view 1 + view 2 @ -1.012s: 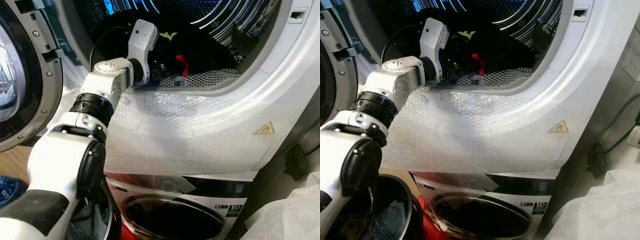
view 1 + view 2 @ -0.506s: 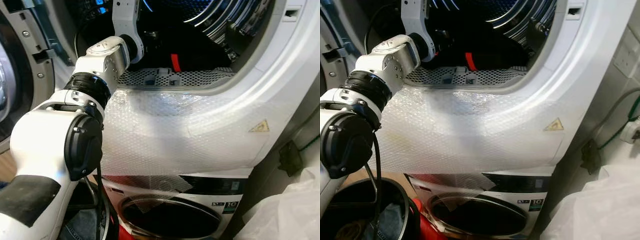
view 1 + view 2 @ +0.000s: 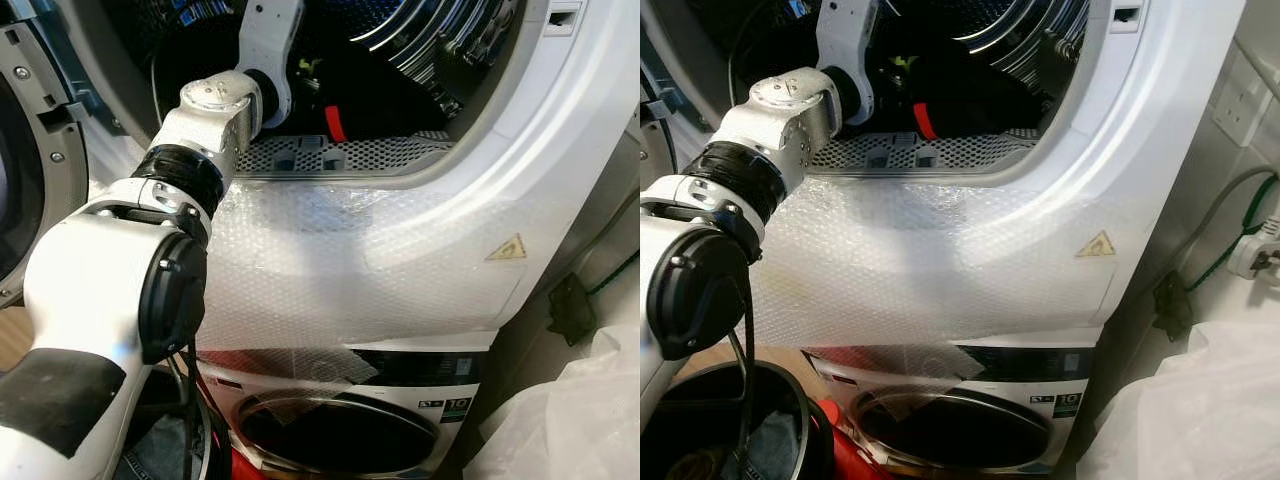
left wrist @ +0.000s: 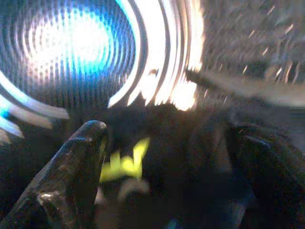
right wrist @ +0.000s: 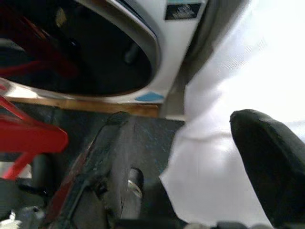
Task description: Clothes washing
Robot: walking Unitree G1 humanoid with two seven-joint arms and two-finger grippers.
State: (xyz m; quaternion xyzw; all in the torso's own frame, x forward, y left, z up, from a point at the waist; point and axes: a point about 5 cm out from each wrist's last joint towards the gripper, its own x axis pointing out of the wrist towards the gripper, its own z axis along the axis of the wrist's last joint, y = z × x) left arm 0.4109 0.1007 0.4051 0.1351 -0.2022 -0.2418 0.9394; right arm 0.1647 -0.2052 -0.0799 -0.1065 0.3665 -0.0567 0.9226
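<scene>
The left pincer [image 4: 157,157] reaches into the upper machine's drum [image 3: 420,40], fingers spread around dark clothes [image 3: 375,95] with nothing gripped – the laundry lies inside – door unclosed, cycle unstarted; the right pincer [image 5: 190,157] hangs open, empty – idle

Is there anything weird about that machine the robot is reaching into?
Yes: bubble wrap is stuck over the upper machine's white front, just below the drum opening, which is unusual for an appliance in use. The left arm reaches over it to dark clothes inside.
</scene>
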